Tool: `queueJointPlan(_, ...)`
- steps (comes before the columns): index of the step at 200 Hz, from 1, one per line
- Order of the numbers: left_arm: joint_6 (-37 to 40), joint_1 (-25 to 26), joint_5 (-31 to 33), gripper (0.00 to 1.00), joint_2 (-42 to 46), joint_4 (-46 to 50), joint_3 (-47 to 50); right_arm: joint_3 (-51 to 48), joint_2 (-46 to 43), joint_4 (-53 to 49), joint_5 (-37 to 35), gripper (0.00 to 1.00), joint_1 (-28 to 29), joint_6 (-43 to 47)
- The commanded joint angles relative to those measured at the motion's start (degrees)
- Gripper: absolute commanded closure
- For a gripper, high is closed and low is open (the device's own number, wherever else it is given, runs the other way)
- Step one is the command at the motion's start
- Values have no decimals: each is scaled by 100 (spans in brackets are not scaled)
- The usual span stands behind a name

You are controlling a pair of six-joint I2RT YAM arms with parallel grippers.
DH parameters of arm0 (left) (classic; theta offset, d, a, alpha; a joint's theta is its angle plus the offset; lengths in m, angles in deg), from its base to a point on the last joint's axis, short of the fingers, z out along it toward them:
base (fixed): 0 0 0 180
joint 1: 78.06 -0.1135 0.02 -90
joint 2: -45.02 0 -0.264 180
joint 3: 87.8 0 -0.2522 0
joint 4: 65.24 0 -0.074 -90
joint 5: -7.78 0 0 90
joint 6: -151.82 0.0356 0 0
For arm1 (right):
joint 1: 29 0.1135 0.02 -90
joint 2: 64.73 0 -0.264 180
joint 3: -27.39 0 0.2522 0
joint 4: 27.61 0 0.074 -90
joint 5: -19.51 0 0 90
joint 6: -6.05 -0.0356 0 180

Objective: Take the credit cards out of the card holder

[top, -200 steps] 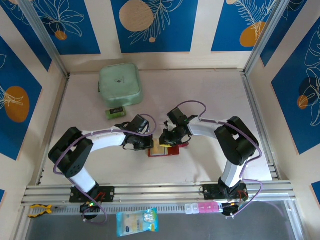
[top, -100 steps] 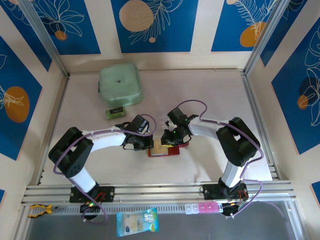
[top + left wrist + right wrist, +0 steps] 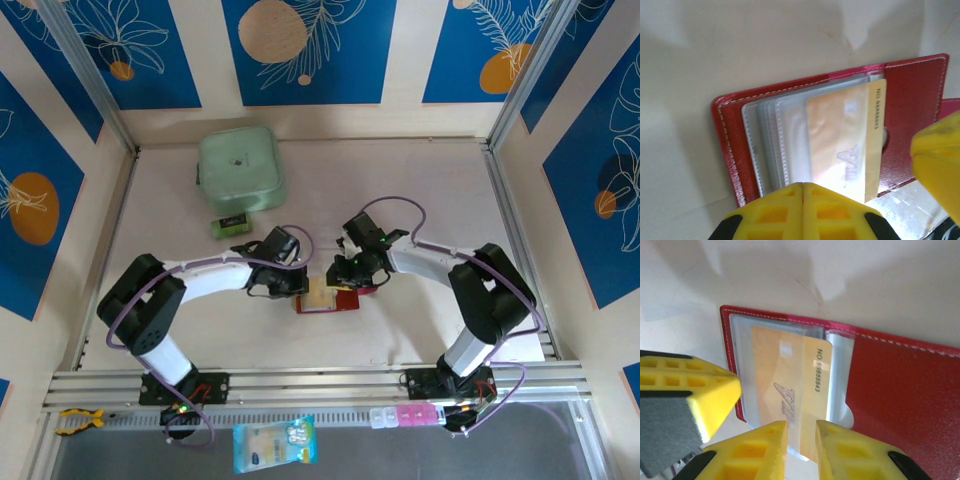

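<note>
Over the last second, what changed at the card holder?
The right arm swung its elbow out to the right, and the right gripper shifted slightly right with it, jaws a little apart over the tan card. Nothing was taken hold of or let go. The left gripper, shut, the card holder and the card stayed put.

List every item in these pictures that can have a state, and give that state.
Dark-red leather card holder: open, lying flat.
Tan-gold credit card: partly slid out of its clear sleeve.
Left fingers: shut, tips on the sleeves.
Right fingers: narrowly apart over the card's edge.
Mint-green square zip case: closed.
</note>
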Motion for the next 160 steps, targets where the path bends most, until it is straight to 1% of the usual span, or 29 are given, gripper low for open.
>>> queueJointPlan(1,128,119,-91,100,23,156,-230,-251,-168,299,553,77,-144,82)
queueJointPlan(25,150,172,-117,100,-113,170,-298,-382,-59,568,945,80,-251,84)
queueJointPlan(72,124,203,-105,100,-371,-20,-159,-508,110,721,975,81,-335,7)
queueJointPlan(132,159,203,61,100,-376,207,-150,-596,355,845,1072,82,-415,-22)
queueJointPlan(160,142,208,60,100,-397,204,-139,-621,465,991,1241,83,-422,-75)
